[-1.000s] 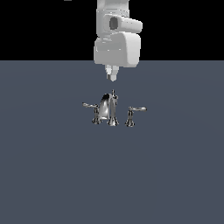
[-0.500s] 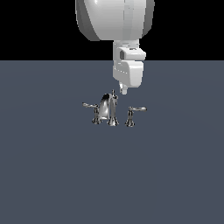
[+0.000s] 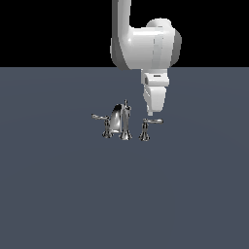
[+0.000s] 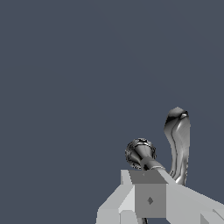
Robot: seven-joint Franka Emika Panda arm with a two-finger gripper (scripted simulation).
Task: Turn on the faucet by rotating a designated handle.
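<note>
The faucet (image 3: 118,122) is a small chrome set standing on the dark floor, with an arched spout, a top knob and a lever on each side. The handle (image 3: 150,122) is the lever on its own flared post at the exterior view's right of the spout. My gripper (image 3: 152,113) hangs straight down just above that lever's inner part, fingers together and holding nothing. In the wrist view the handle (image 4: 141,153) runs from its round post in under my gripper (image 4: 148,181), and its curved lever (image 4: 177,140) rises beside the post.
The other lever (image 3: 99,117) sticks out on the exterior view's left of the spout. A flat grey-blue floor (image 3: 58,194) surrounds the set. The white arm (image 3: 146,46) descends from above, behind the faucet.
The arm has swung from above the spout toward the exterior view's right and lowered. The gripper tip now sits over the right-hand lever. The faucet levers have not moved.
</note>
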